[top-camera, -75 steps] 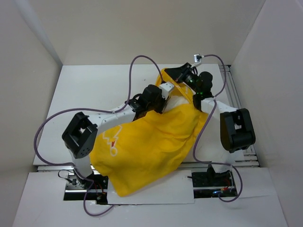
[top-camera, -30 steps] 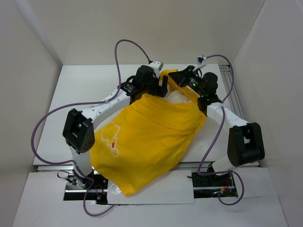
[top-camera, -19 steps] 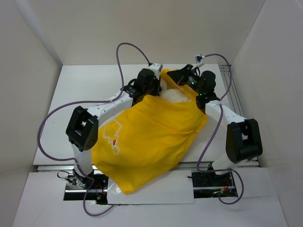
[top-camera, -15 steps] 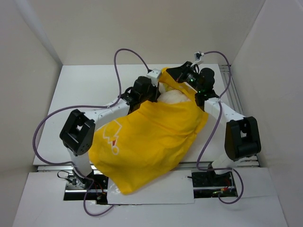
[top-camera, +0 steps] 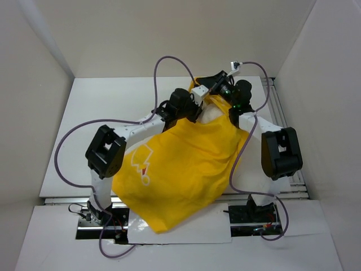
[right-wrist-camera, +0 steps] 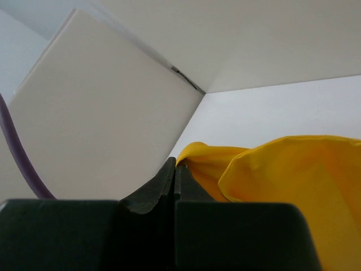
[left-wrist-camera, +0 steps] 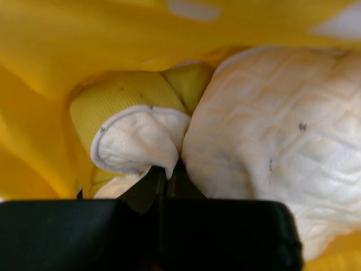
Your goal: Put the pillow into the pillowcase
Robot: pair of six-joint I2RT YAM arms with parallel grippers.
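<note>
My left gripper [left-wrist-camera: 164, 176] has its jaws pressed together with no gap between them, and they pinch a cream-white fold with a thin rim line, which I take to be a corner of the pillow [left-wrist-camera: 271, 141]. Just to the right of that fold the quilted bulk of the pillow swells up against the fingers, and yellow cloth of the pillowcase [left-wrist-camera: 84, 45] wraps over and around all of it, so this part of the pillow sits inside the cover's mouth. My right gripper [right-wrist-camera: 174, 179] is likewise closed tight, its tips meeting on the thin yellow edge of the pillowcase [right-wrist-camera: 293, 169] and holding it raised above the white floor, with a purple cable [right-wrist-camera: 14, 152] curving at the left and a pale wall panel [right-wrist-camera: 101, 113] behind. From the overhead camera the two wrists meet at the far side of the workspace — the left gripper [top-camera: 196, 108] tucked under the lifted lip of the cover, the right gripper [top-camera: 210, 90] just beyond it at the top of that lip. The pillowcase [top-camera: 180, 169] spreads from there toward the arm bases as a broad, rumpled yellow sheet, its printed white-and-red mark showing near the left arm's elbow, and its near corner hangs past the front edge of the table [top-camera: 101, 101]. From above I can barely see the pillow — the cover hides nearly all of it.
</note>
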